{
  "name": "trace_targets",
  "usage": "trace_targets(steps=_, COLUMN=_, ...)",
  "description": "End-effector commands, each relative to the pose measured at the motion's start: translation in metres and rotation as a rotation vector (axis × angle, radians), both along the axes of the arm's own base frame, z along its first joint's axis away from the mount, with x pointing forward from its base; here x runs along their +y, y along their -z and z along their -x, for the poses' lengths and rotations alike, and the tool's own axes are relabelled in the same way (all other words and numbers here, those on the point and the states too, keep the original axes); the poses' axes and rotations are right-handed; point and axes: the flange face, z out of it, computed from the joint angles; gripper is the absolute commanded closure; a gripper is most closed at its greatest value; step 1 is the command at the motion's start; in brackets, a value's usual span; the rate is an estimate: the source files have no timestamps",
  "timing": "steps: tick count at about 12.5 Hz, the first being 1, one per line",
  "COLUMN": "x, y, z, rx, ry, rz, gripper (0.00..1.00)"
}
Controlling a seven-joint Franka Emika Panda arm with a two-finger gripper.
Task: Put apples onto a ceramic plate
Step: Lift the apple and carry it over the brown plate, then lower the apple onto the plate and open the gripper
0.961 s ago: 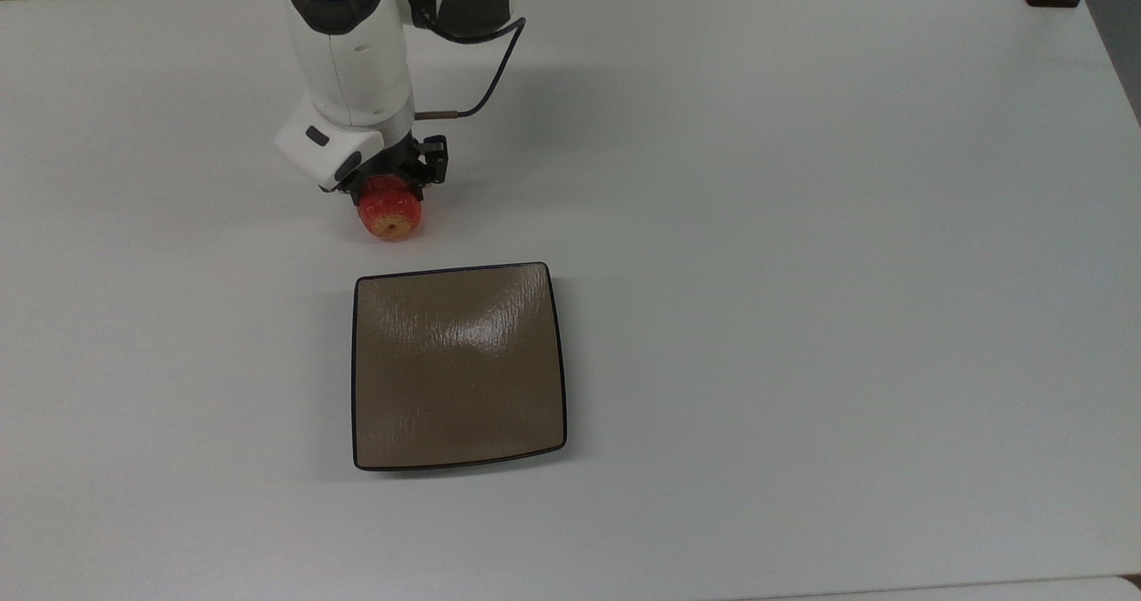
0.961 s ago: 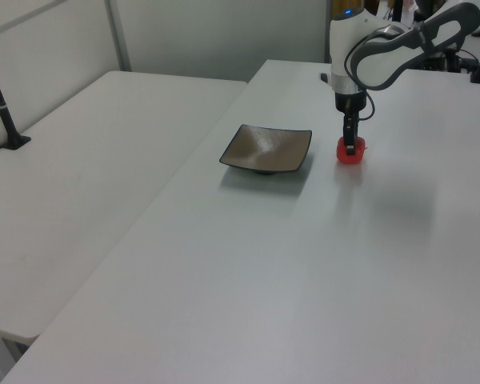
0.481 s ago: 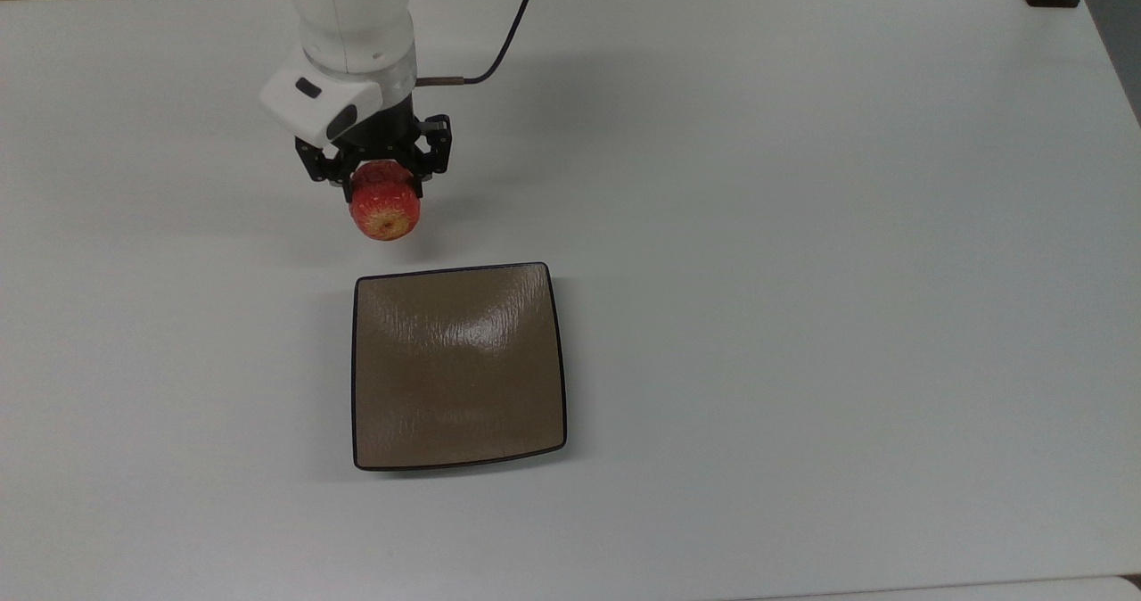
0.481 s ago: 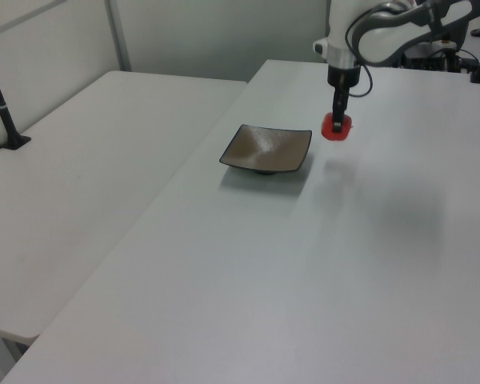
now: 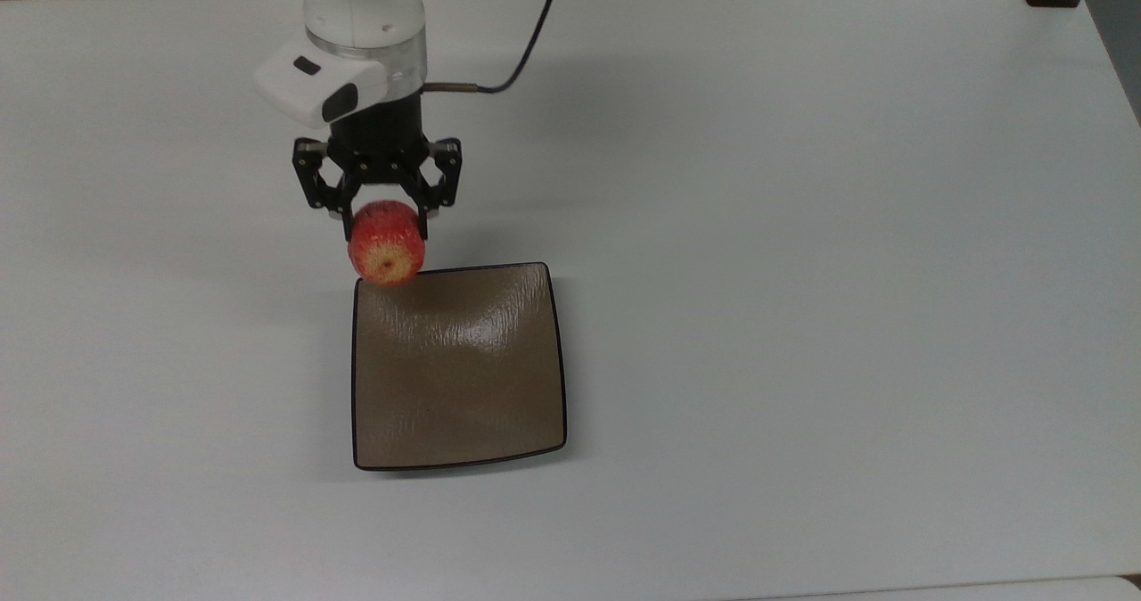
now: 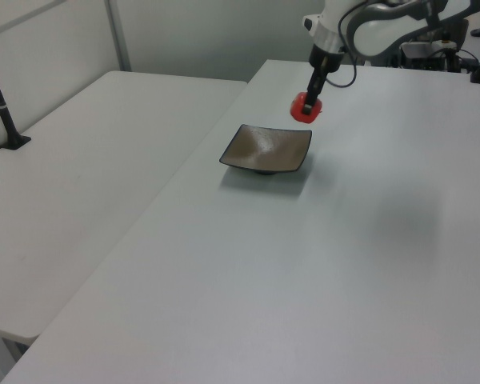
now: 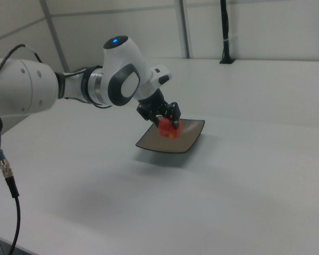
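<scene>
Small red apple with yellowish streaks [image 5: 386, 254] pinched by black two-finger gripper [image 5: 384, 226], held aloft over corner of square glossy brown ceramic plate [image 5: 459, 405]. Likely light, rigid, smooth-skinned; gripped across widest sides.

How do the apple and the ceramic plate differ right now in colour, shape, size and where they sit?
The apple is red with yellowish streaks; the ceramic plate is glossy brown with a dark rim. The apple is rounded, the plate square and flat. The apple is far smaller. The apple hangs in the gripper above the white table; the plate rests on it.
</scene>
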Motion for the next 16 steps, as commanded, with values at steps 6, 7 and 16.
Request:
trace_targets(steps=6, x=0.032, y=0.041, z=-0.015, rx=-0.015, ry=-0.003, rz=-0.009, gripper=0.54)
trace_targets(steps=7, x=0.035, y=0.042, z=-0.016, rx=-0.013, ry=-0.006, rz=-0.009, gripper=0.53)
trace_targets(steps=16, x=0.039, y=0.054, z=-0.022, rx=-0.05, ry=-0.003, rz=-0.019, gripper=0.0)
